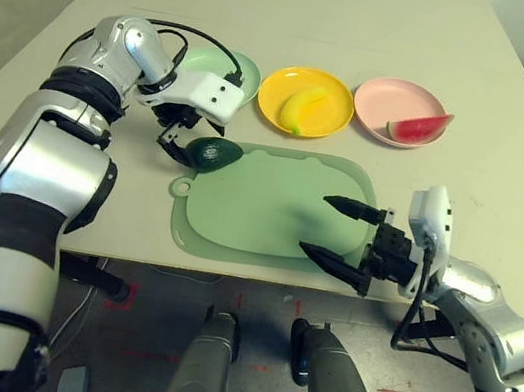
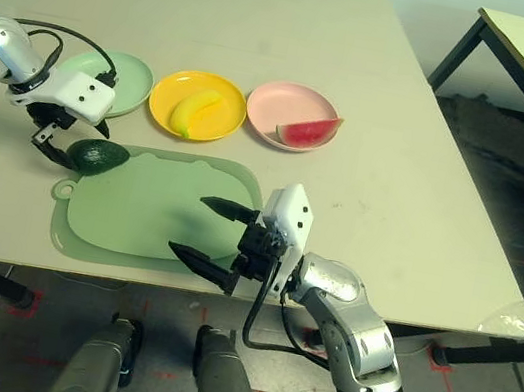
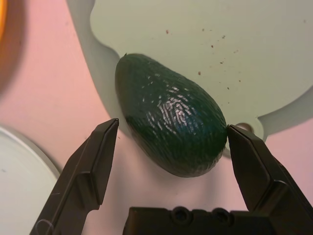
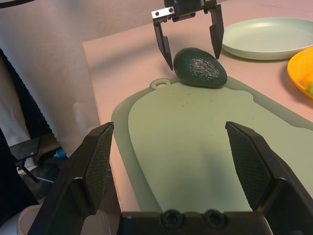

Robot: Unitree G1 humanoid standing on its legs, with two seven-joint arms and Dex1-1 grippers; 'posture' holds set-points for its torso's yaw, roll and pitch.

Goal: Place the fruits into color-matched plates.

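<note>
At the far left of our table we see the mint green plate [image 1: 247, 74], partly behind our left arm. Just nearer, our left gripper [image 3: 172, 128] has its two fingers wide apart on either side of the dark green avocado [image 3: 171, 115], not clamped on it. The avocado rests at the far left corner of the cutting board [image 1: 280, 209], partly over its edge, near the board's ring handle [image 1: 180, 187].

Next to the right, beyond the board, sits the yellow plate [image 1: 277, 82] with the banana [image 1: 301, 109] lying in it. Right of that, we have the pink plate [image 2: 273, 102], and the watermelon wedge [image 2: 307, 133] lies on the right part of it.

On the near right, our right gripper [image 1: 314, 225] is wide open above the right part of the board, and we hold nothing in it.
</note>
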